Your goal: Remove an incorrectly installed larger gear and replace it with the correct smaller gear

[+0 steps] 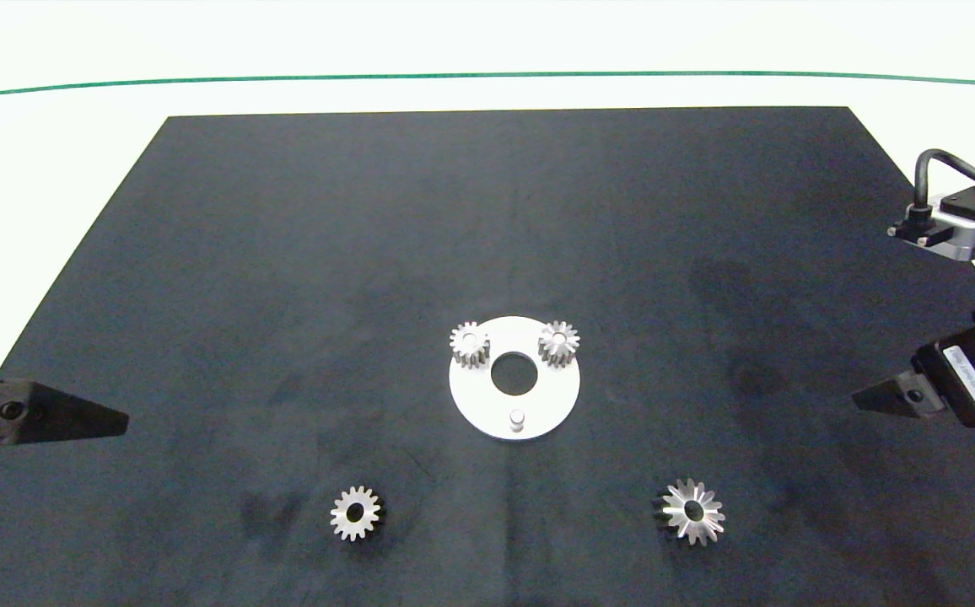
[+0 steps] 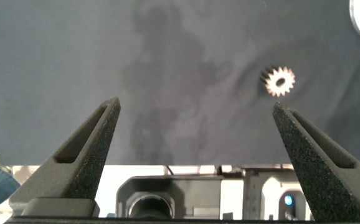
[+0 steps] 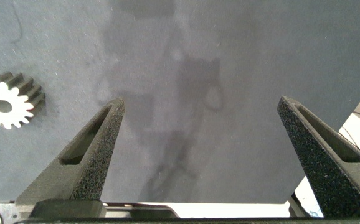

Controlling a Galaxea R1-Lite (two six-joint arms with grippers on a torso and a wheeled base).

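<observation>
The larger gear point(image 1: 692, 512) lay removed, near right; the smaller gear point(image 1: 356, 512) awaited grasping by the left gripper's point(image 2: 195, 112) spread fingers, the right gripper point(image 3: 198, 115) likewise spread.

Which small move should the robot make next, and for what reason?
Probably the left gripper, open and nearest, should move toward the smaller gear lying loose on the mat. The larger gear is already off the white disc, whose near peg stands bare. The right gripper is open too.
</observation>
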